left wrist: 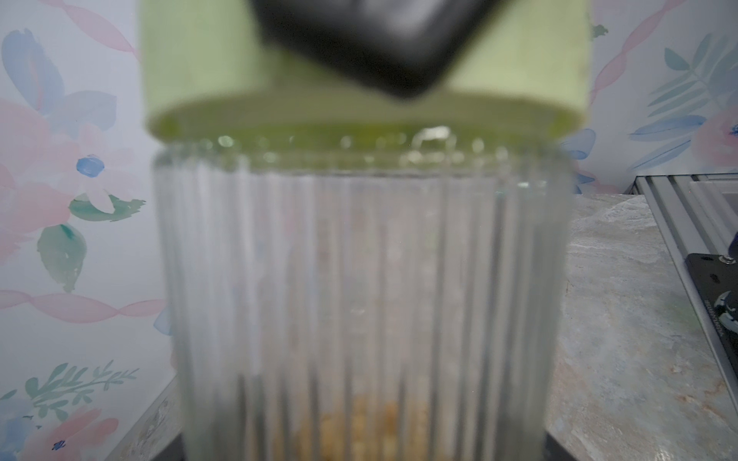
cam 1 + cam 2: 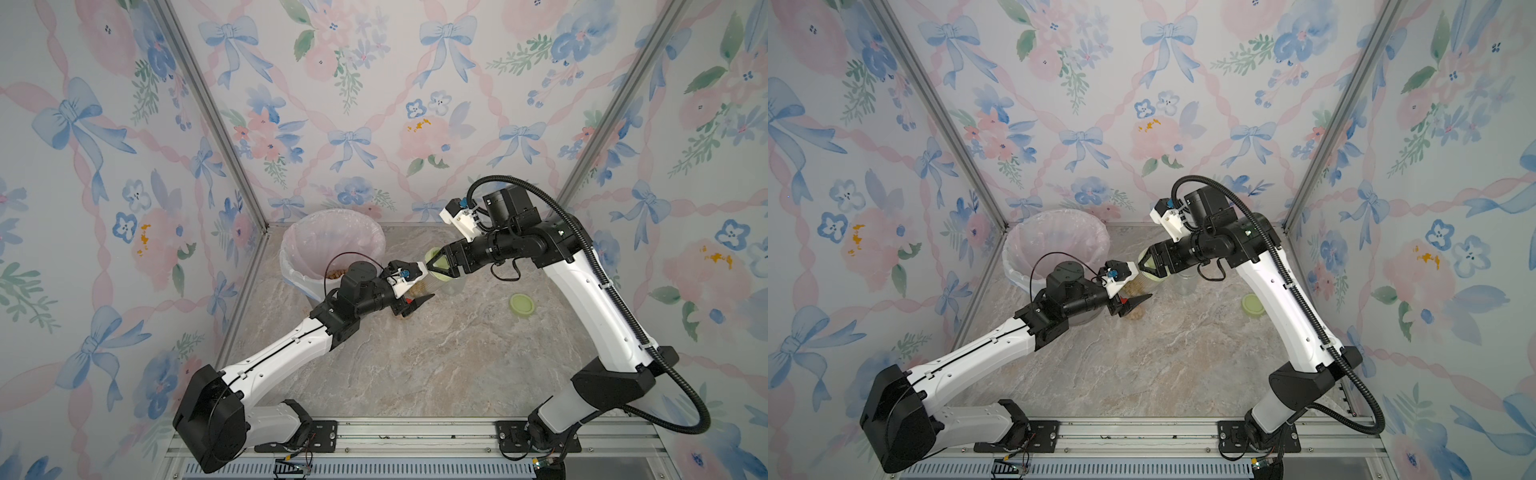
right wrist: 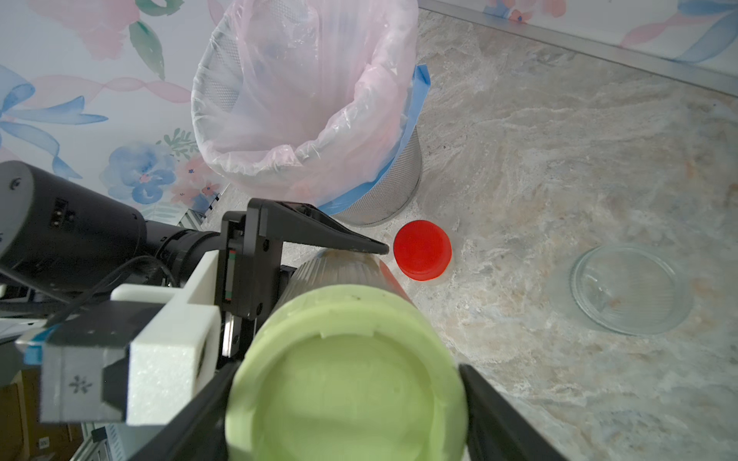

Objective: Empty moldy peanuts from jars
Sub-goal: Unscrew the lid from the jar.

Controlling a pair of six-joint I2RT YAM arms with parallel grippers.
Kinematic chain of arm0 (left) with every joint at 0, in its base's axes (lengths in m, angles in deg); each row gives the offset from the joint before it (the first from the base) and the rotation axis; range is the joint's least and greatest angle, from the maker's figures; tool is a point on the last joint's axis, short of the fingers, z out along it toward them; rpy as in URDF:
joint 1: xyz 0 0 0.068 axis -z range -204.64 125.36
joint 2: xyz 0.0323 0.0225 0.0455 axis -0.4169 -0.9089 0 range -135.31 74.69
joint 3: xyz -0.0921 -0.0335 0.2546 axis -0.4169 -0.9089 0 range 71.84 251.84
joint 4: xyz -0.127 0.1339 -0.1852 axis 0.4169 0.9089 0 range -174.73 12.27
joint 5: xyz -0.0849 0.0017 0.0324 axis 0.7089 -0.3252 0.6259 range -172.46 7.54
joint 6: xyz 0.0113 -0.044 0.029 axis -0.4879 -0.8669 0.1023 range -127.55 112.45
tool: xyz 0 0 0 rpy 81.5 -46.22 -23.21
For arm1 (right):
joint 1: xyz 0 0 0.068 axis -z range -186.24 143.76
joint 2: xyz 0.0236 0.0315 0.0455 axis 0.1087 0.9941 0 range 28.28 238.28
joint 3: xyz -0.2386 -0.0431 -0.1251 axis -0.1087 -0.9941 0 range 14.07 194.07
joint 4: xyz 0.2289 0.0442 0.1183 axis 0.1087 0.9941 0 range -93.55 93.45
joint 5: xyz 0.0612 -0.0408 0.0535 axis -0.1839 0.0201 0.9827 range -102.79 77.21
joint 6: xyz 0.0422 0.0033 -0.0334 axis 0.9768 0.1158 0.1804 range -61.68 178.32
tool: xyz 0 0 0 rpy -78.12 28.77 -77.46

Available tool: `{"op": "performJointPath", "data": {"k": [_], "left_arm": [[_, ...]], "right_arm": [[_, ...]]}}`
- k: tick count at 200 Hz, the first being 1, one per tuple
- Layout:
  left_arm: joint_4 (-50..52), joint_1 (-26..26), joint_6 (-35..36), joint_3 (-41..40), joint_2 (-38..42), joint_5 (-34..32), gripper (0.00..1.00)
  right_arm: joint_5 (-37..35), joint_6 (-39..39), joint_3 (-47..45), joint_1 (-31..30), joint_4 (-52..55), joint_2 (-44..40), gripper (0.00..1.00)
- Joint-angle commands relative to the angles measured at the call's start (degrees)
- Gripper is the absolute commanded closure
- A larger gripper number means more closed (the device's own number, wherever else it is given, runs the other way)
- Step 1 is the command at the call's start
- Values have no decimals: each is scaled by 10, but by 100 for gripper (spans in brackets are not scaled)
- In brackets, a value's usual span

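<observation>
At the far left of the marbled surface (image 2: pixel 415 365) stood a wire-mesh bin (image 2: pixel 328 237) lined with a pink plastic bag. A few peanuts (image 2: pixel 336 273) showed at its bottom in a top view. Just right of the bin, the left end effector (image 2: pixel 422 287) was clenched around the body of a ribbed glass jar (image 1: pixel 359 279), with one black finger lying along the glass in the right wrist view. A low layer of tan nuts sat at the bottom of that jar, blurred in the left wrist view. The jar's base was held clear of the surface.

A red-lidded jar (image 3: pixel 422 249) stood upright just beside the held jar, on its near side, with tan nuts visible through its glass in both top views. From the right, the right end effector (image 2: pixel 432 266) reached in over the held jar. It was grasping the jar's pale green lid (image 3: pixel 343 383), with a finger pressed against each side of the cap.

Further right, an empty jar (image 3: pixel 631 289) of clear glass stood open and apart from the others. Beyond it, a loose green lid (image 2: pixel 522 306) lay flat on the surface, near the right arm.
</observation>
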Motion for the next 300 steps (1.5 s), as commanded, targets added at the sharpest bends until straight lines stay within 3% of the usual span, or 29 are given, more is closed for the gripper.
{"op": "performJointPath", "data": {"k": [1,63,121,300], "left_arm": [[-69,3,-5,21,30,48,100],[-68,3,-6,20,31,54,100],[-64,3,-7,20,32,56,100],[-60,-4,-7,18,32,51,100]], "right_arm": [[43,-76,23,7,16,13,17],[112,-226,24,2,47,19,14],[116,-269,30,10,68,23,11],[109,-256,-12,44,56,-23,3]]}}
